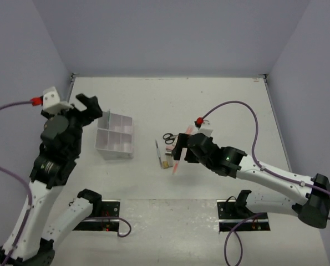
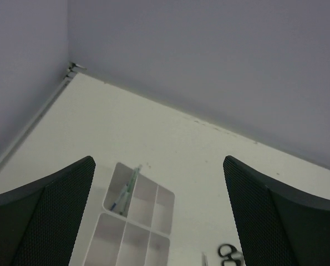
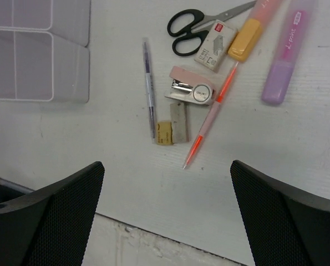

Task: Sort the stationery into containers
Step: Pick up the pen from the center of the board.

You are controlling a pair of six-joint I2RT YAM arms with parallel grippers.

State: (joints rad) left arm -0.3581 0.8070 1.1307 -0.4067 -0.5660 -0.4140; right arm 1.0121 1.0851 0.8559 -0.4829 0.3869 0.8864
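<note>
Barely begun: two thin pens lie in a far corner compartment of the organiser box (image 1: 113, 154), and the other compartments look empty. The rest, namely scissors (image 3: 189, 27), grey pen (image 3: 149, 83), orange marker (image 3: 245, 39), lilac marker (image 3: 287, 61) and tan eraser (image 3: 165, 133), lies loose on the tabletop (image 1: 209, 94) right of the box. The right hand (image 3: 167, 166) hangs wide and empty just above that pile; the left hand (image 2: 158, 166), wide and empty too, is held high to the left of the box.

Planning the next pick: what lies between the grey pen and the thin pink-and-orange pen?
In the right wrist view, a small pink stapler, a grey block and a tan eraser lie between the grey pen and the pink-and-orange pen.
</note>
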